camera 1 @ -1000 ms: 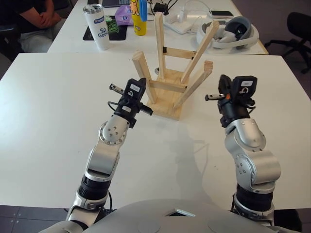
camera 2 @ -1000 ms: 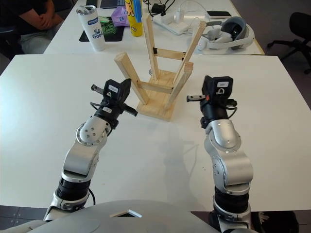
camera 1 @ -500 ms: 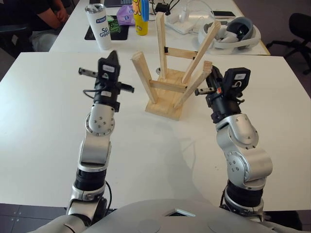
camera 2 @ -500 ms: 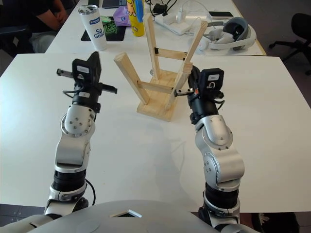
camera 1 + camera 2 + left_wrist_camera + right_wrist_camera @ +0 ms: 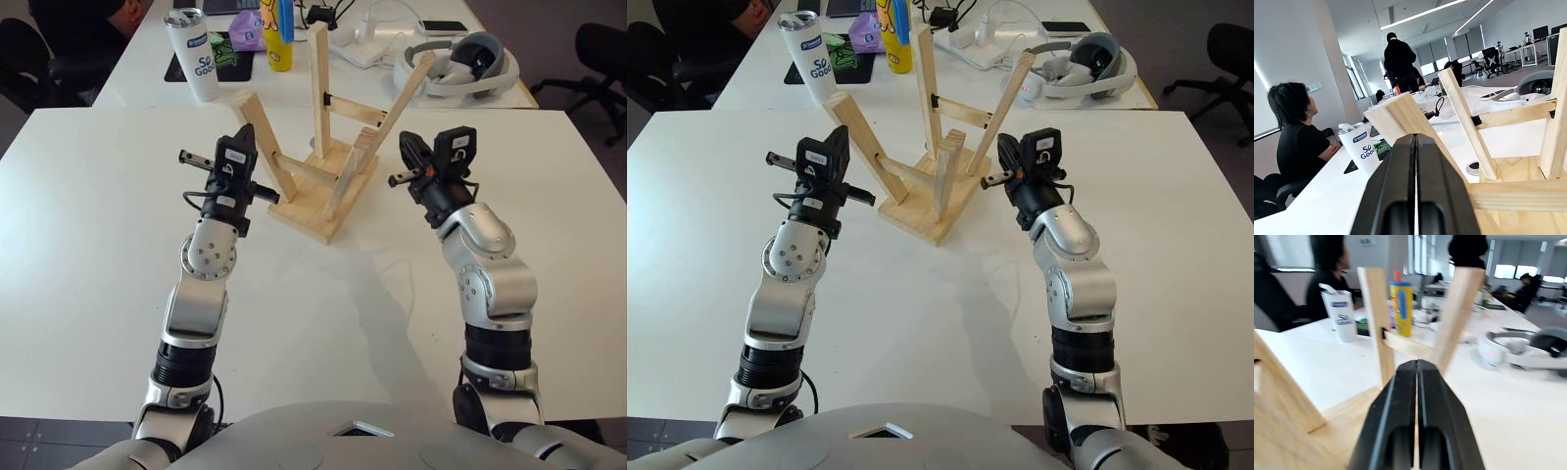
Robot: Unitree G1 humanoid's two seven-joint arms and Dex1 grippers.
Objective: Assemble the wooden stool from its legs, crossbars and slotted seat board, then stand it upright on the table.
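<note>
The wooden stool (image 5: 323, 201) lies upside down on the white table (image 5: 98, 245), seat board flat and legs (image 5: 257, 142) with crossbars (image 5: 353, 108) pointing up. My left gripper (image 5: 246, 130) is shut and empty, its tip just left of the near-left leg; the left wrist view has the shut fingers (image 5: 1415, 186) right before that leg (image 5: 1400, 117). My right gripper (image 5: 404, 145) is shut and empty, close beside the near-right leg (image 5: 361, 157). In the right wrist view its shut fingers (image 5: 1417, 416) point over the seat board (image 5: 1347, 421) between the legs.
On the back table stand a white tumbler (image 5: 193, 54), a yellow bottle (image 5: 279, 34) and a headset (image 5: 460, 59). A person sits at that table's far left end. Bare tabletop lies in front of and to both sides of the stool.
The stool has turned on the table, its near legs swinging left. My left gripper came back right to the near-left leg. My right gripper moved forward and left beside the near-right leg.
</note>
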